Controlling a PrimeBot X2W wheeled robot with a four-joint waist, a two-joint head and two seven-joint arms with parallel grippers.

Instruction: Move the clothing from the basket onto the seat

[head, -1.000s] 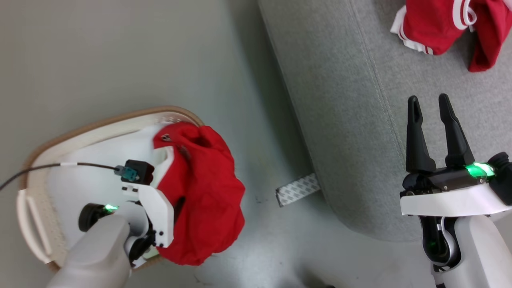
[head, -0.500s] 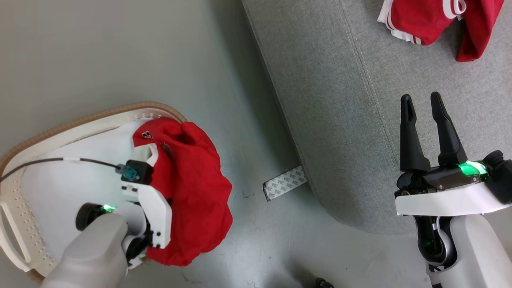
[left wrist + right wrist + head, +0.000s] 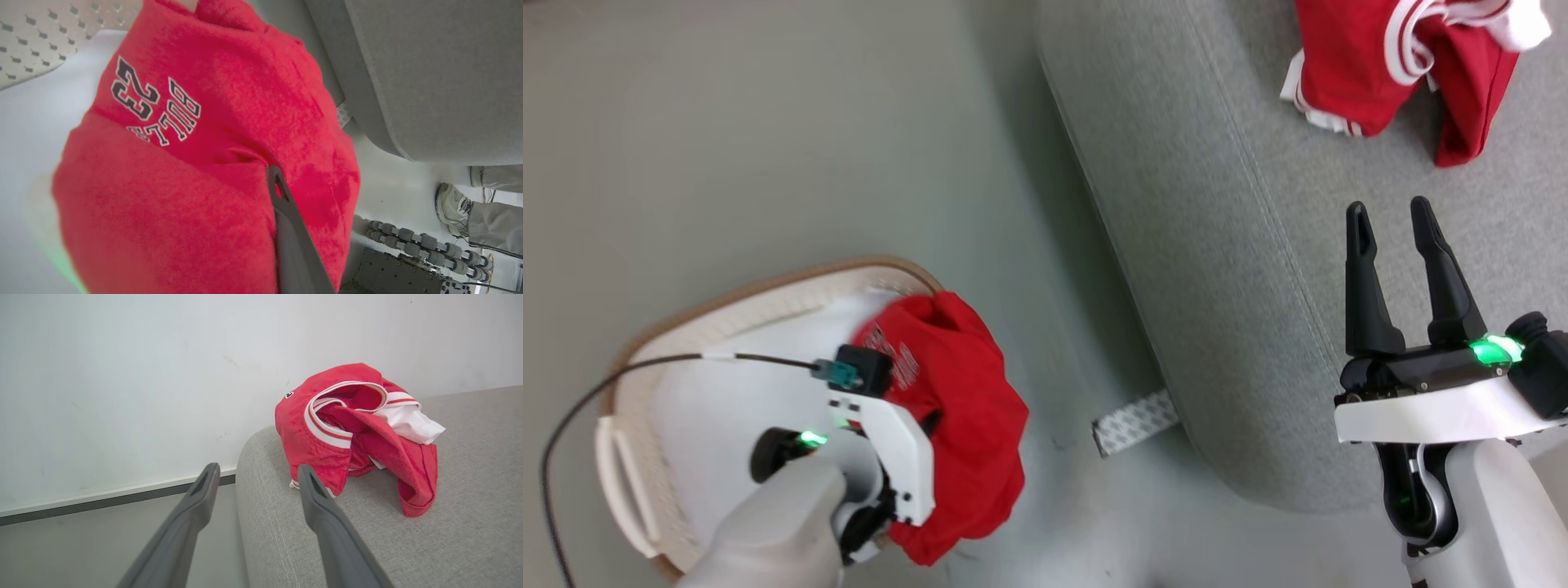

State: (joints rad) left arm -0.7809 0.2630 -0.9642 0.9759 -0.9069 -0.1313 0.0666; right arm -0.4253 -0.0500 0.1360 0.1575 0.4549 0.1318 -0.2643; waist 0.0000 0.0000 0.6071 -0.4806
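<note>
Within the last second the left pincer (image 3: 273, 175) has gone from spread wide to clenched, and in the left wrist view its one visible dark finger is pressed into a pinched fold of the red shorts (image 3: 964, 408), so the grasp looks made and the lift out of the basket (image 3: 768, 286) can probably begin. The shorts are still bunched at the basket's edge nearest the seat (image 3: 1217, 245), draped over the tan rim and hanging partly above the floor (image 3: 768, 122), with the left pincer buried in their near side. The jersey (image 3: 1364, 65) already lies crumpled towards the seat's far edge. The right pincer (image 3: 1388, 211) hovers released and empty over the seat's near part, well apart from the jersey
</note>
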